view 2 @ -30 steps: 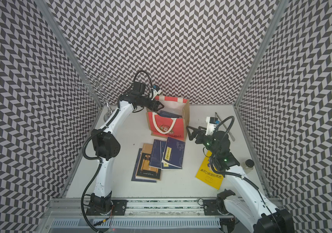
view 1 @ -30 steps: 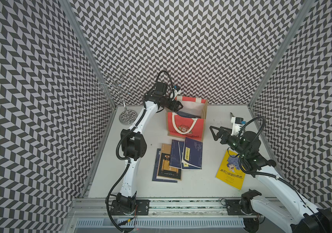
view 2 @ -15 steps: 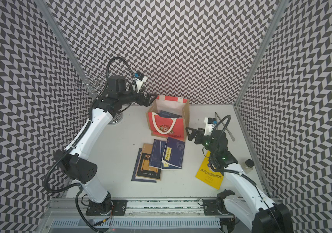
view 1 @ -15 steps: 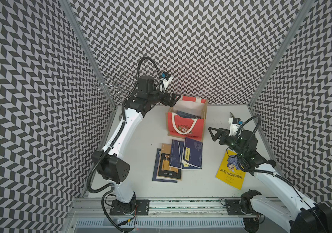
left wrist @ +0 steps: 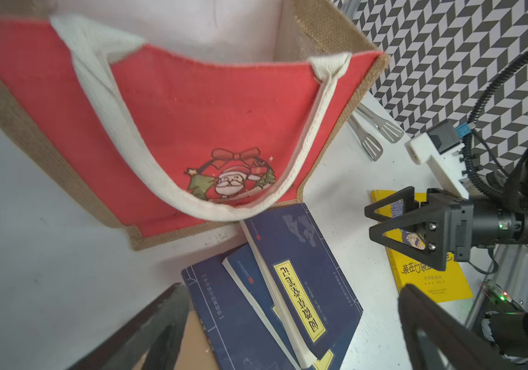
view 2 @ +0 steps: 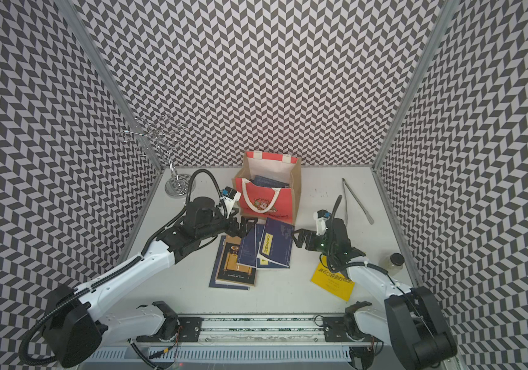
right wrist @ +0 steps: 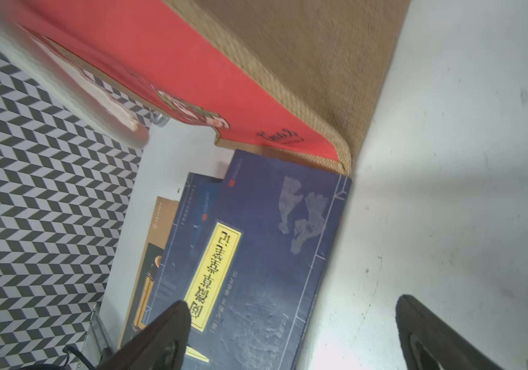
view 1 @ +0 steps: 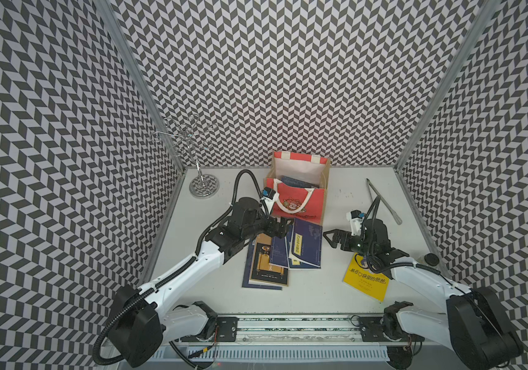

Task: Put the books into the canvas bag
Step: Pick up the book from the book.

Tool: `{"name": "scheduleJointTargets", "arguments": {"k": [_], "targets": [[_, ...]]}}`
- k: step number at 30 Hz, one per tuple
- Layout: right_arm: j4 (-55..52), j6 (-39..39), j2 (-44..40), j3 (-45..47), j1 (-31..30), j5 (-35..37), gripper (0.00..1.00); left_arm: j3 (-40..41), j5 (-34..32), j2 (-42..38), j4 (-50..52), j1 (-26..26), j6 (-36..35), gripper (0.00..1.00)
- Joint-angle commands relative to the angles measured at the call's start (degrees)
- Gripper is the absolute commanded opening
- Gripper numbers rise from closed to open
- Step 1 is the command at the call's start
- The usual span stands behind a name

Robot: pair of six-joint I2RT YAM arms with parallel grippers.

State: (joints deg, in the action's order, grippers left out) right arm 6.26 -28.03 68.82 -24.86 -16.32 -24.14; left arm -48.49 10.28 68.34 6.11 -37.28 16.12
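bagged books (view 1: 294, 183) mostly hidden, bag (right wrist: 160, 48) top blurred

Robotics lab test cell: chevron-patterned walls (view 1: 288, 80), aluminium corner posts (view 1: 141, 86), white tabletop (view 1: 352, 198), robot arms (view 1: 179, 275) mounted on front rail (view 1: 294, 328).

Red front on the boxy canvas bag (view 1: 315, 205), tan jute sides, white rope handles, and a Santa-and-wreath print in the middle. Navy paperback books (view 1: 310, 237) carry yellow labels. One tan-and-black paperback (view 1: 267, 266) shows a gold scroll, and one bright yellow paperback (view 1: 365, 282) has dark lettering. The surface (view 1: 320, 298) is pale grey, with black-and-white chevron wall panels (view 1: 288, 80) all round.
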Motion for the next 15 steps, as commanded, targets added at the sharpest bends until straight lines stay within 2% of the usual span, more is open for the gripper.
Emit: {"name": "scheduleJointTargets", "arguments": {"k": [1, 4, 5, 11, 15], "targets": [[1.4, 1.2, 2.3, 0.6, -0.2, -1.6, 0.99, 4.1, -8.0, -0.8, -5.8, -4.9, 6.0, 1.0], [1.5, 1.4, 5.2, 0.2, -0.9, -2.1, 0.99, 5.3, -16.1, 1.1, -5.2, -7.6, 12.3, 1.0], [2.0, 1.4, 6.3, 0.2, -1.3, -2.3, 0.99, 5.1, -16.8, 2.3, -4.1, -7.7, 14.0, 1.0], [7.1, 0.5, 12.5, -0.2, -5.1, -3.7, 0.99, 1.0, -15.9, 10.7, 2.2, -7.6, 15.0, 0.99], [11.4, -0.3, 15.0, 0.0, -7.0, -4.6, 1.0, 2.9, -11.9, 11.4, -0.5, -7.7, 16.0, 1.0]]}}
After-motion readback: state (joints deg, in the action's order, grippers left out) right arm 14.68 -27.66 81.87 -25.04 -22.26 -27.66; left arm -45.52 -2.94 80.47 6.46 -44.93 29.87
